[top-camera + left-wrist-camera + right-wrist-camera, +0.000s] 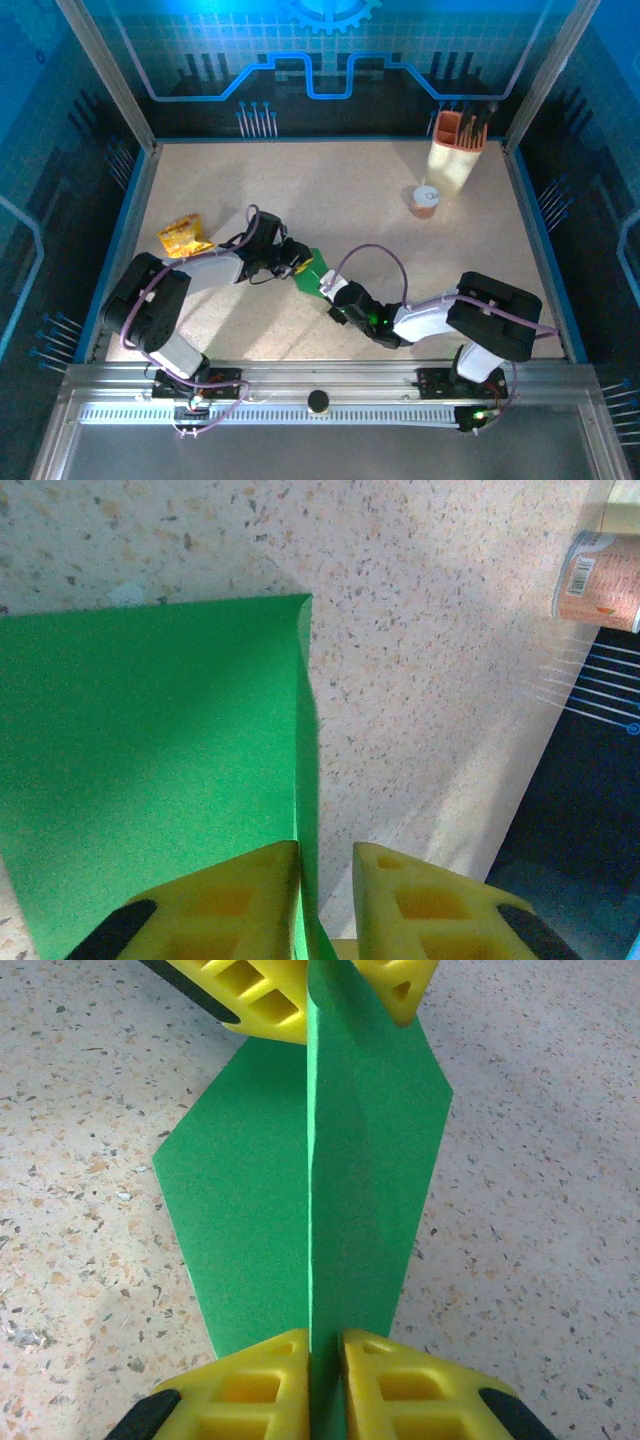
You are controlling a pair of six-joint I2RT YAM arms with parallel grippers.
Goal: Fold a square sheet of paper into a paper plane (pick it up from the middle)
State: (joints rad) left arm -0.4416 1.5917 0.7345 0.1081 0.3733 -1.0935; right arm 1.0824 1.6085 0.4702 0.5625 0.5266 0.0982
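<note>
The right gripper (325, 1348), at the bottom of its wrist view, was part open on the square sheet of paper (250, 1210), a finger on either side of a raised centre ridge. At the far end of that ridge, the left gripper (326, 865) straddled the same fold. Its jaws were slightly apart, with one finger against the paper and a sliver of table showing beside the other. In the overhead view the sheet lay on the table (330, 180) at lower centre, between the two grippers. By my judgement the centre crease was formed, with flaps spreading to either side. The outline was too broad for a dart, so the narrowing folds seemed left to do.
</note>
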